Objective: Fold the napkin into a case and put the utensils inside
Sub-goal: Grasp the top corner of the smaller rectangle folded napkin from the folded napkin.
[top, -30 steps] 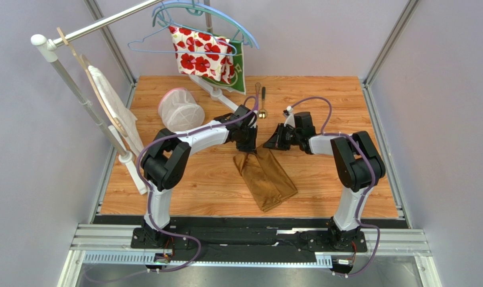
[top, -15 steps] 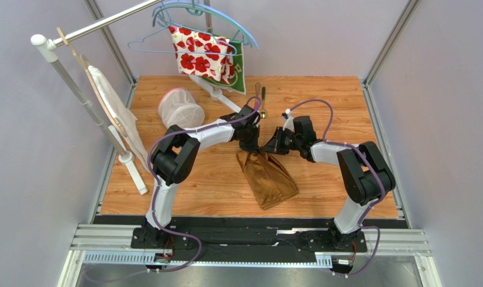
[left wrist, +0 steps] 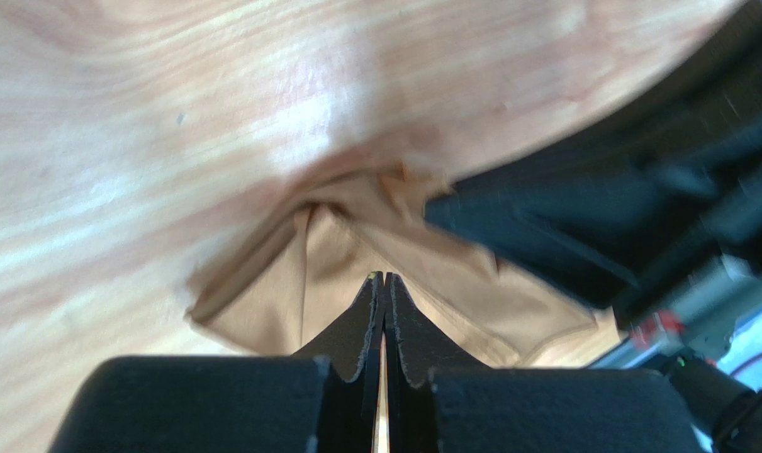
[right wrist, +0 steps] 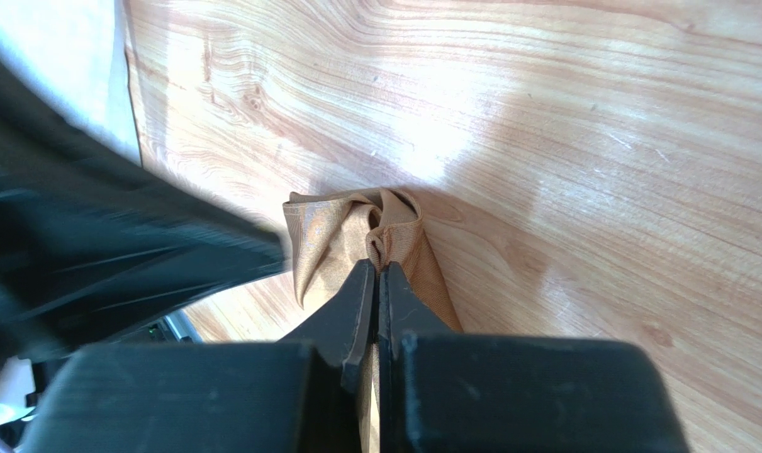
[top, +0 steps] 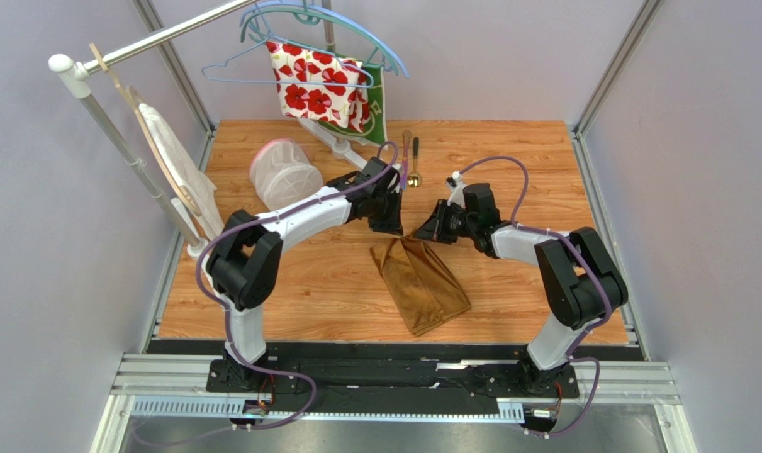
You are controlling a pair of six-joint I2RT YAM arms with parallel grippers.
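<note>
The golden-brown napkin (top: 422, 283) lies folded into a long slanted shape in the middle of the wooden table (top: 545, 160). My right gripper (top: 420, 233) is shut on a bunched fold at its far end, and the puckered napkin (right wrist: 328, 236) sits right at the right gripper (right wrist: 379, 267). My left gripper (top: 388, 225) is shut just left of that end. In its wrist view the left gripper (left wrist: 384, 276) hovers over the napkin (left wrist: 262, 293), with no cloth visible between the jaws. Two slim utensils (top: 414, 170) lie side by side behind the grippers.
A white mesh basket (top: 285, 173) stands at the back left. A red-flowered cloth (top: 318, 83) and a green cloth (top: 382, 111) hang from hangers on the rack. A pale bag (top: 176, 175) hangs at the left. The right gripper's black body (left wrist: 583, 217) fills the left wrist view's right side.
My left arm's elbow has swung left and its gripper has drawn slightly back from the napkin's end. The right gripper has barely shifted, still pinching the napkin's far end.
</note>
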